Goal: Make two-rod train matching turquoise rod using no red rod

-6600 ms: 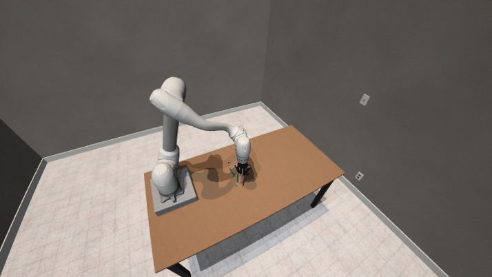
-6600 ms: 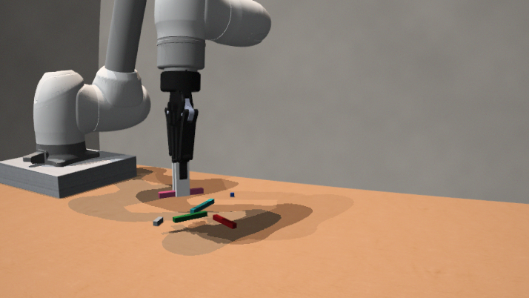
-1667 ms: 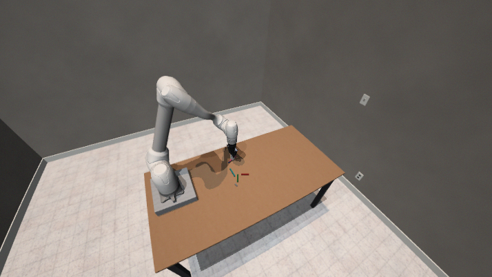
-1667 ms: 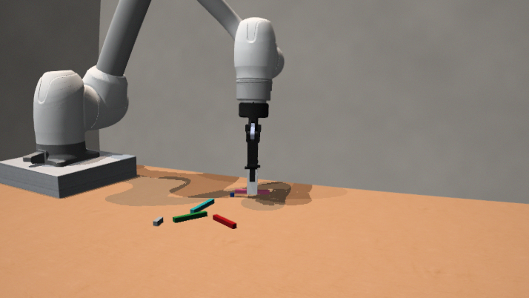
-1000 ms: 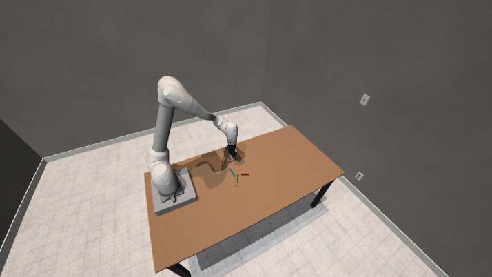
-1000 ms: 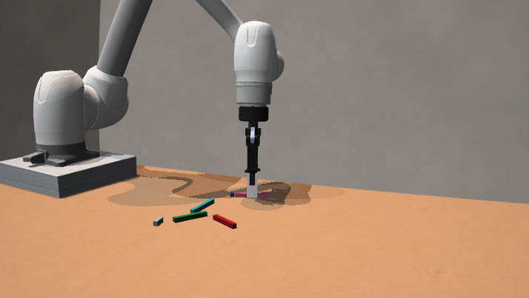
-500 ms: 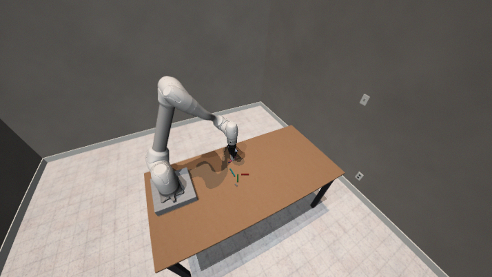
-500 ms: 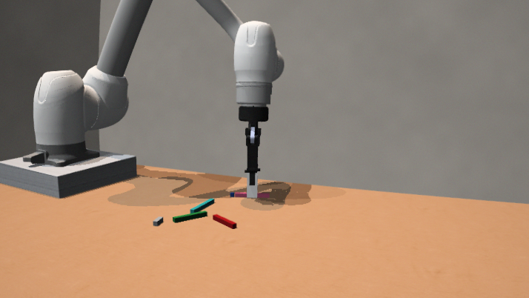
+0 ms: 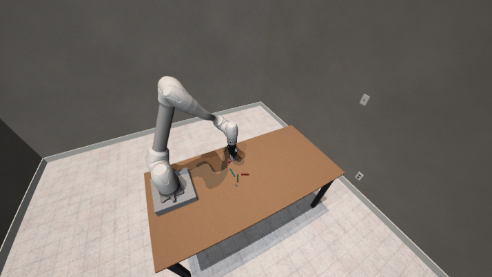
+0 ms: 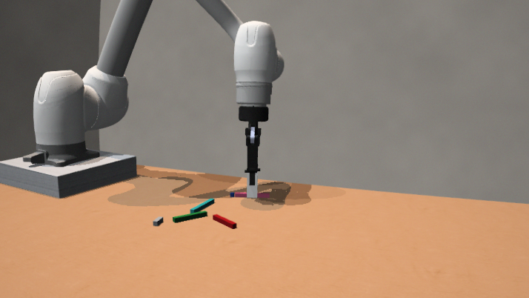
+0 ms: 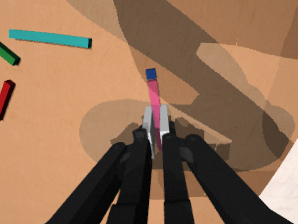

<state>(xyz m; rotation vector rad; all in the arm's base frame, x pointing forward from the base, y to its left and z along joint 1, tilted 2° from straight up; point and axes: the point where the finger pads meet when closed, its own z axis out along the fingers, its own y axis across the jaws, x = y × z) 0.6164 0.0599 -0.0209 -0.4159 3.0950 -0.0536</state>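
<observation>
My gripper (image 9: 231, 158) (image 10: 252, 191) (image 11: 157, 115) is shut on the pink rod (image 10: 241, 194) (image 11: 154, 99) near its middle, down at the table top. The short blue rod (image 10: 232, 194) (image 11: 150, 74) lies at the pink rod's far end, in line with it and seemingly touching. The turquoise rod (image 9: 232, 172) (image 10: 202, 205) (image 11: 49, 39) lies flat a little nearer the front left. The green rod (image 9: 237, 178) (image 10: 190, 216) (image 11: 9, 54) lies just beside the turquoise one. The red rod (image 9: 244, 174) (image 10: 224, 221) (image 11: 5, 98) lies to the right of the green rod.
A small grey rod (image 9: 236, 185) (image 10: 158, 221) lies left of the green rod. The arm's grey base block (image 9: 186, 196) (image 10: 67, 174) stands at the table's left end. The brown table (image 9: 275, 193) stretches wide to the right and front.
</observation>
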